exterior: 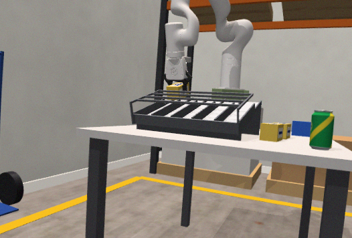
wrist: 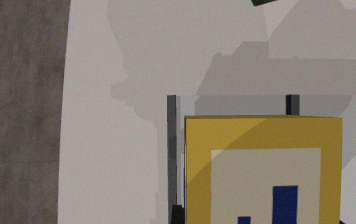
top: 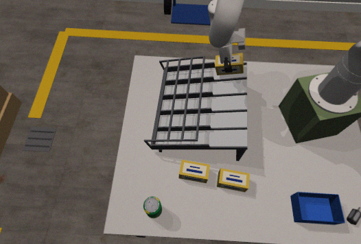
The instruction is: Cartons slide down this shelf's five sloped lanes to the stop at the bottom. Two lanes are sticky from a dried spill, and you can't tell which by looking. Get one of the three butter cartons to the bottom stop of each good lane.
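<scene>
The grey five-lane sloped shelf (top: pixel 200 104) stands on the white table, with its stop rail at the left end. My gripper (top: pixel 228 65) is shut on a yellow butter carton (top: pixel 231 64) and holds it at the top end of the farthest lane. The same carton shows behind the shelf's rails in the exterior view (exterior: pixel 175 88) and fills the lower right of the wrist view (wrist: pixel 262 170). Two more butter cartons (top: pixel 194 171) (top: pixel 233 179) lie flat on the table in front of the shelf.
A green and yellow can (top: pixel 152 206) stands near the table's front edge. A blue bin (top: pixel 316 208) sits at the front right with a small dark object (top: pixel 354 216) beside it. The arm's green base (top: pixel 322 111) is right of the shelf.
</scene>
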